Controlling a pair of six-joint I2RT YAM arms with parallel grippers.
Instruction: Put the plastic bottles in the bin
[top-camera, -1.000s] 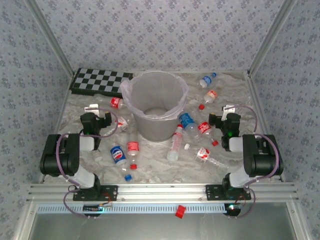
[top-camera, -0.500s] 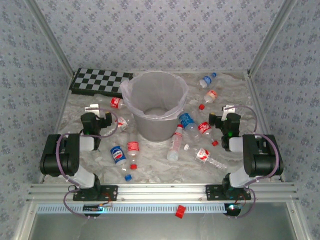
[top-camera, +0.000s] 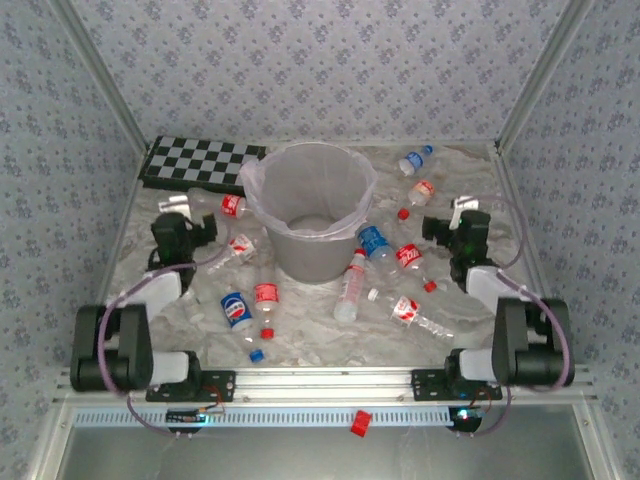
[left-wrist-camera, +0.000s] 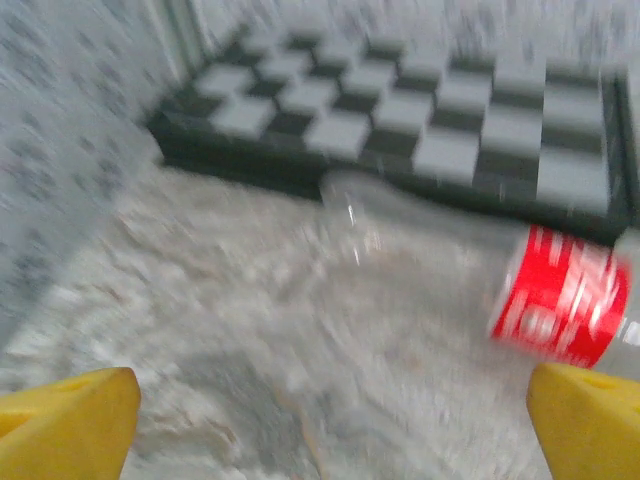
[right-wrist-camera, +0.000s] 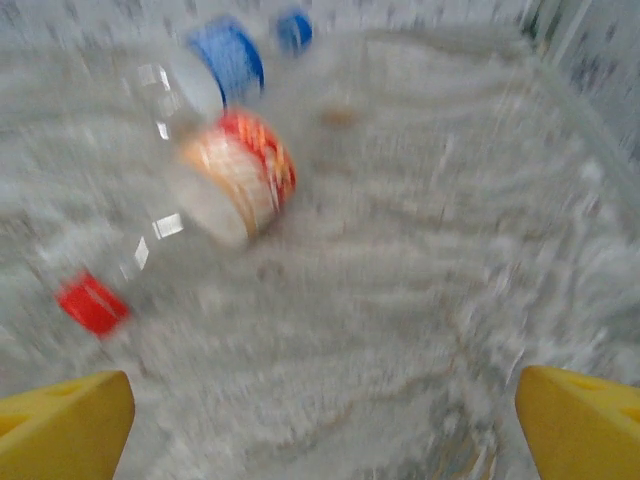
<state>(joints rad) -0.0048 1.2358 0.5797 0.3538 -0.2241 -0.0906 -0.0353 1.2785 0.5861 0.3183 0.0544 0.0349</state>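
About ten plastic bottles (top-camera: 350, 280) lie on their sides across the marbled tabletop (top-camera: 310, 345), scattered around the bin (top-camera: 300, 255). The bin stands upright midway between the left and right edges, nearer the far edge than the near one, with a thin clear bag folded over its rim. A chequered board (top-camera: 200, 163) lies flat in the far left corner.

The left fingers (left-wrist-camera: 65, 420) are spread wide and hold nothing. Their yellow tips sit at the lower corners of the blurred left wrist view. Ahead of them a red-labelled bottle (left-wrist-camera: 560, 305) lies just in front of the board, between the board and the bin.

The right fingers (right-wrist-camera: 60, 425) are likewise spread wide and hold nothing, above bare tabletop near the right edge. Ahead of them lies a red-capped bottle (right-wrist-camera: 235, 180) with a red and white label, and beyond it a blue-capped bottle (right-wrist-camera: 230, 55) toward the far right corner.

The other bottles lie in front of the bin and to either side of it. A red-capped bottle rests to the right of the bin, and a blue-capped one near the near edge.
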